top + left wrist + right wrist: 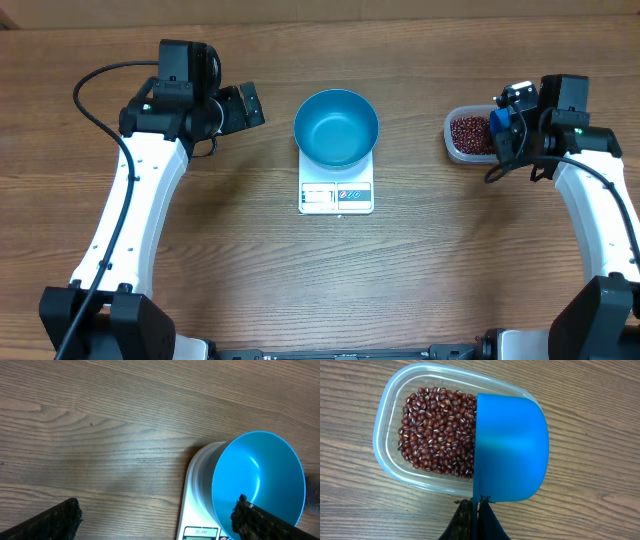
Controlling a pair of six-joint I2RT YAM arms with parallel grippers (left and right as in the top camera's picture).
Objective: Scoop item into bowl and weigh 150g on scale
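On the scale (336, 176) (display (320, 196) toward robot), the bowl (336, 130) opens upward.

Scale (196, 491), left wrist view: small print on front panel by display reads roughly "SF-400", cut by frame edge. Overhead: label strip (336, 196) on scale carries stickers, print too small to read.

The counter (250, 260) is matt grained wood; the bowl (336, 127) glossy smooth plastic; the tub (382, 445) clear plastic; the scoop (510, 450) smooth plastic.
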